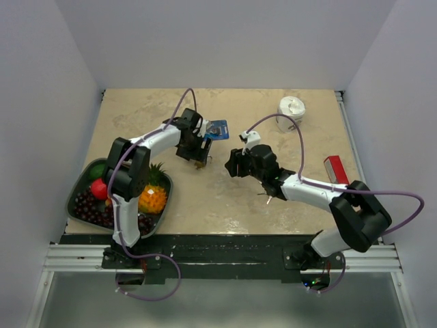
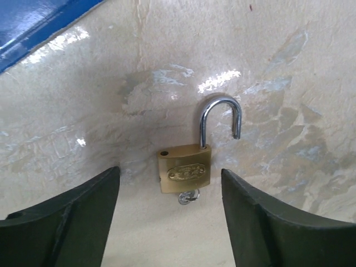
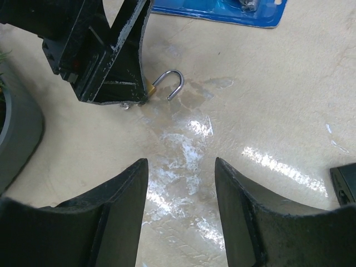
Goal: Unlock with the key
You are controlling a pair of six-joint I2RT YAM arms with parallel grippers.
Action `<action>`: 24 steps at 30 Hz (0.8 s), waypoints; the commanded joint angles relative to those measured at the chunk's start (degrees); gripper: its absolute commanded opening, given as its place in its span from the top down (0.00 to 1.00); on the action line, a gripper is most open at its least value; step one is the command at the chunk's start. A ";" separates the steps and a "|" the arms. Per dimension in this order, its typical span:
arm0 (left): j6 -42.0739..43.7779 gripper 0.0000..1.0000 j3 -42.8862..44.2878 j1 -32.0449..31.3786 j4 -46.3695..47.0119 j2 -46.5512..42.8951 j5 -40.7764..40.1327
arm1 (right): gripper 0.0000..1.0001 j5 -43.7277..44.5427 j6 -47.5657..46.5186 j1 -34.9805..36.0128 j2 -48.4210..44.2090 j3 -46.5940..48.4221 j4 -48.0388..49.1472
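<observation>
**Desk:** Top view first.

**Operator:** I see a small brass padlock (image 1: 200, 164) lying on the beige table (image 1: 273, 205), with my left gripper (image 1: 197, 154) directly over it. My right gripper (image 1: 231, 165) sits near the padlock on its right and does not touch it. A blue card pack (image 1: 216, 129) lies just beyond the padlock, and the dark item on it is too small to identify. I can pick out the key, the black-headed bunch, in this view. A tray of fruit (image 1: 76, 198) sits well to the padlock's left.

**Desk:** Left wrist?

**Operator:** The left fingers (image 2: 72, 217) are spread wide and grip nothing. The padlock (image 2: 183, 172) lies flat between them and touches neither. Its shackle (image 2: 219, 119) stands open, with one leg free of the body. A small silver key (image 2: 189, 196) sits in the keyway at the padlock's lower end.

**Desk:** Right wrist?

**Operator:** The right fingers (image 3: 100, 217) are parted, with only bare table between them. Ahead, the left gripper (image 3: 111, 67) covers most of the padlock body, and the open shackle (image 3: 169, 83) shows beside it. The blue pack (image 3: 222, 14) lies past the padlock. I cannot tell where the key is in this view.
</observation>
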 commanded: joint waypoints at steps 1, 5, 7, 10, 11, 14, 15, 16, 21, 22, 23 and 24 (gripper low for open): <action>1.79 0.09 -1.01 0.50 2.48 -5.28 -3.50 | 0.43 2.98 -0.52 -0.33 -3.62 0.12 0.64; 5.38 0.01 -7.84 -1.68 10.74 -16.17 -3.06 | 0.38 5.10 0.27 -1.30 -6.26 -1.63 1.08; 7.24 0.01 -11.11 -3.10 16.61 -24.50 -4.11 | 0.38 5.45 1.14 -2.87 -7.49 -2.16 0.47; 7.07 0.00 -16.47 -4.07 23.30 -34.11 -3.77 | 0.36 6.59 4.39 -5.95 -8.81 -2.43 -3.57; 6.63 0.00 -18.40 -4.07 24.46 -35.96 -4.12 | 0.36 7.20 5.62 -6.83 -9.08 -2.34 -6.80; 5.22 0.00 -22.18 -3.98 27.81 -41.59 -6.05 | 0.36 10.54 8.79 -9.12 -10.22 -2.34 -12.43; 4.78 0.00 -23.24 -3.90 29.03 -43.34 -6.40 | 0.35 12.37 9.49 -9.47 -10.48 -2.26 -13.67; 4.52 0.00 -24.47 -3.90 29.22 -43.88 -6.58 | 0.35 13.09 9.85 -9.82 -10.57 -2.17 -14.91; 1.80 0.00 -24.48 -3.98 27.90 -45.38 -6.49 | 0.35 15.73 13.09 -10.88 -9.61 -0.59 -23.08; 1.53 0.00 -24.57 -3.98 28.08 -45.64 -5.71 | 0.34 16.34 13.80 -10.97 -9.52 -0.32 -24.05; 1.27 0.00 -24.66 -3.98 28.25 -45.99 -5.18 | 0.34 16.35 14.59 -11.14 -9.69 0.03 -25.71; 0.91 0.00 -24.75 -3.98 28.43 -46.26 -4.65 | 0.34 16.35 16.25 -11.23 -9.87 0.20 -26.34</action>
